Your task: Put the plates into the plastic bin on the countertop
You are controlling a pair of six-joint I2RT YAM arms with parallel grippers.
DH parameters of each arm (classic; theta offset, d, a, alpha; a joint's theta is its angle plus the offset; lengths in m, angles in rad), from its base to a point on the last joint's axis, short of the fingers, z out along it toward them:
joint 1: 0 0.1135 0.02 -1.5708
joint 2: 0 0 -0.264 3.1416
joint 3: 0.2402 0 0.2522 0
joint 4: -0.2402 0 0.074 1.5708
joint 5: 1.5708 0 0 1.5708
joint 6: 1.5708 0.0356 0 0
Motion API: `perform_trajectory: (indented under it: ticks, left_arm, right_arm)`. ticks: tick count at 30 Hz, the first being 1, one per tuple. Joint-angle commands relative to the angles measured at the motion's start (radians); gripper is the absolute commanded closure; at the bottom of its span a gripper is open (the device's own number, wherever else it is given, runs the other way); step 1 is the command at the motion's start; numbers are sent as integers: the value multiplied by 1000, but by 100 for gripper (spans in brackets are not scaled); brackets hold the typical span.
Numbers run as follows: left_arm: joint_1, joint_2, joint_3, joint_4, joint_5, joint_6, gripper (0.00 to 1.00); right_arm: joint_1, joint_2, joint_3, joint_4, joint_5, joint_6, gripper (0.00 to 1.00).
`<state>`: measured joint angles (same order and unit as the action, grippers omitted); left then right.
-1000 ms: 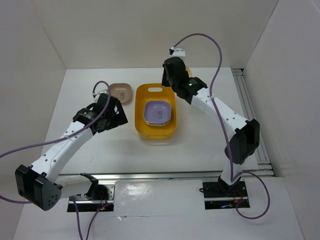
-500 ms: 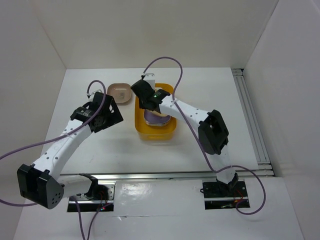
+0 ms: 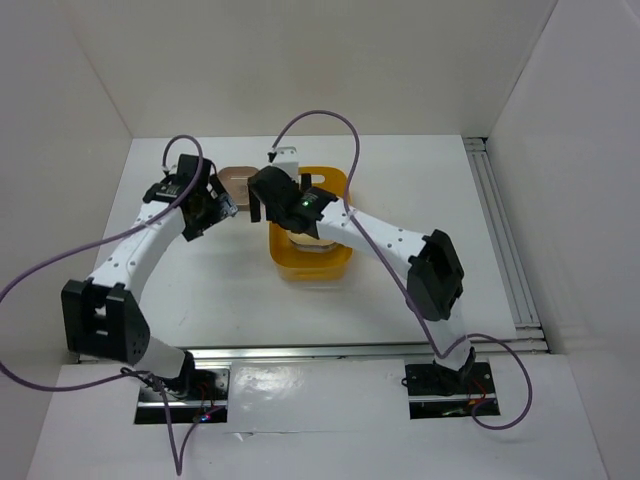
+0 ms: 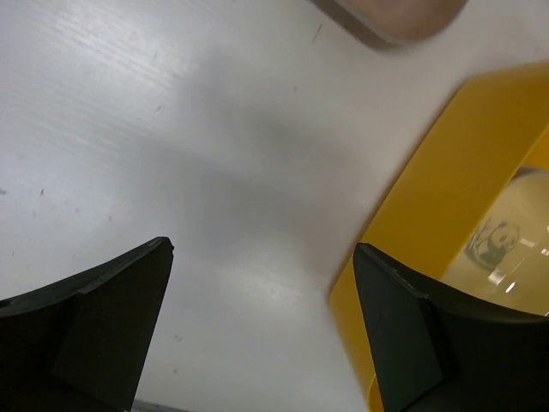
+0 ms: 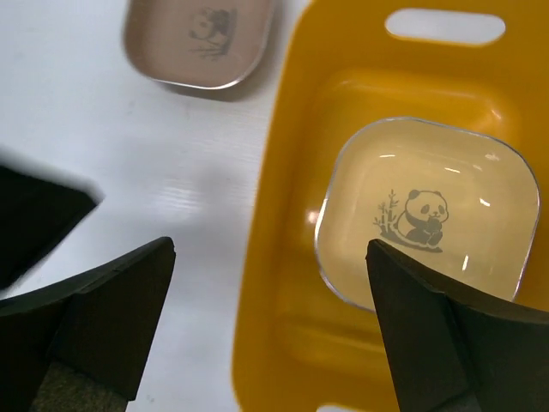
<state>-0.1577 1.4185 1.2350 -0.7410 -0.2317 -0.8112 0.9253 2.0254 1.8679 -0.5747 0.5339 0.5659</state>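
Inside the plastic bin (image 5: 290,215) a cream plate (image 5: 425,210) newly lies; the right tool (image 5: 270,249) above hangs wide open, empty. Brown-pink plate (image 5: 197,39) remains outside, far left.

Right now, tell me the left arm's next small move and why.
Probably ease the open left gripper forward to the brown-pink rounded-square plate: it lies on the white countertop outside the orange-yellow plastic bin, just ahead of that gripper.

Bright, even light and soft shadows on the desk (image 3: 230,290). Both wrist views blur near the jaws, and the cream plate (image 5: 429,172) glints.
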Motion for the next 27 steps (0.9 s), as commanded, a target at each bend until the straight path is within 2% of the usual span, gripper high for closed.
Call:
perform_trajectory:
  ticks: [1, 5, 6, 11, 13, 17, 22, 23, 25, 27]
  left_arm:
    - [53, 101, 113, 101, 17, 12, 0]
    - [115, 285, 239, 175, 57, 50, 0]
    - [115, 377, 320, 175, 36, 66, 0]
    - [133, 641, 592, 122, -40, 202, 0]
    - [158, 704, 662, 94, 5, 184, 0]
    - [178, 804, 682, 104, 23, 144, 1]
    - [169, 879, 707, 104, 14, 106, 11]
    - [168, 892, 707, 104, 23, 106, 20]
    - [168, 907, 707, 104, 23, 95, 23]
    - [168, 921, 716, 118, 6, 95, 36]
  right_arm:
    - [58, -155, -18, 82, 58, -49, 0]
    - [102, -278, -145, 156, 20, -118, 0]
    - [102, -304, -180, 189, 11, -133, 0]
    - [144, -437, -403, 257, 20, -179, 0]
    - [144, -467, -450, 285, 8, -179, 0]
    - [144, -524, -522, 308, 8, -179, 0]
    - [144, -545, -556, 328, 17, -170, 0]
    - [144, -556, -556, 328, 17, -161, 0]
    - [153, -568, -566, 328, 29, -161, 0]
    - [153, -592, -581, 328, 29, -152, 0]
